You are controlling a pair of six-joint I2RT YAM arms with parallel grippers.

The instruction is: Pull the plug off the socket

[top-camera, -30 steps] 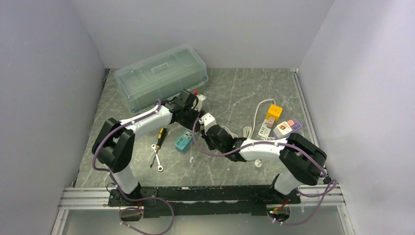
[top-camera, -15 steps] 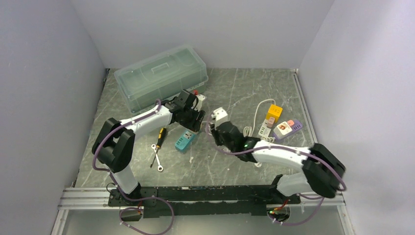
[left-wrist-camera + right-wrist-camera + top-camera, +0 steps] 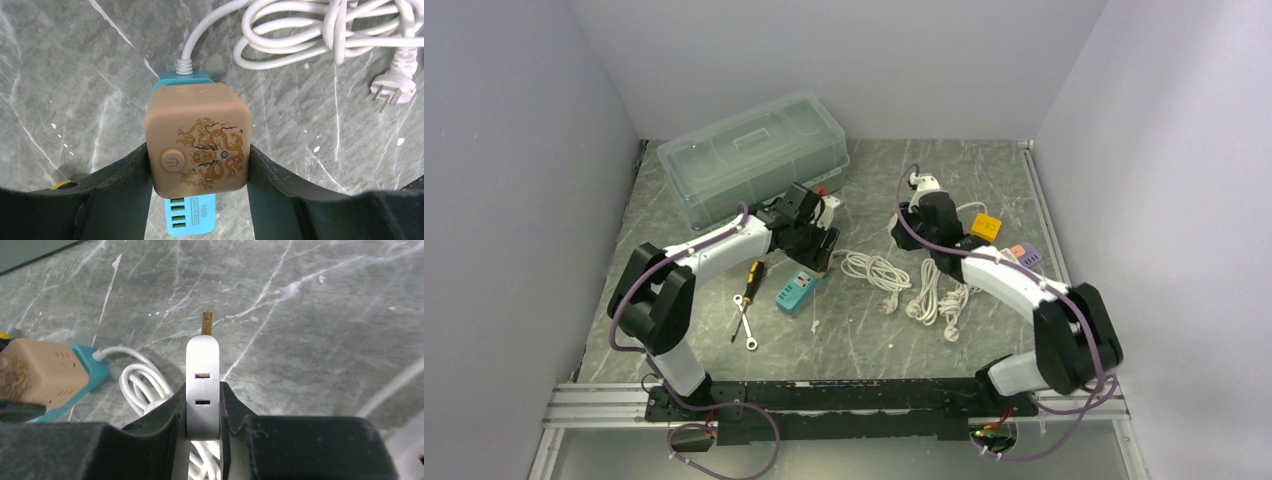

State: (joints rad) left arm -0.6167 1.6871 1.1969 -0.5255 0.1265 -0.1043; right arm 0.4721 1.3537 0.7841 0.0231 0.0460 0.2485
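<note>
My left gripper (image 3: 198,160) is shut on a tan cube socket (image 3: 197,140) with a dragon print. It holds the cube right over a teal power strip (image 3: 190,216) on the table; I cannot tell whether they touch. In the top view this gripper (image 3: 811,240) sits at centre left above the strip (image 3: 794,293). My right gripper (image 3: 202,405) is shut on a white plug (image 3: 202,385) with a brass prong (image 3: 206,322) pointing away. In the top view that gripper (image 3: 921,192) is well to the right of the cube, with the plug (image 3: 924,181) clear of the socket.
A clear plastic box (image 3: 754,155) stands at the back left. A screwdriver (image 3: 752,275) and a wrench (image 3: 744,325) lie left of the strip. Coiled white cords (image 3: 874,270) lie in the middle. A yellow cube (image 3: 984,228) and a purple strip (image 3: 1021,255) lie at the right.
My right gripper has carried the white plug away from the cube socket, to the right and toward the back. The white cords now show. The left gripper has held still.
</note>
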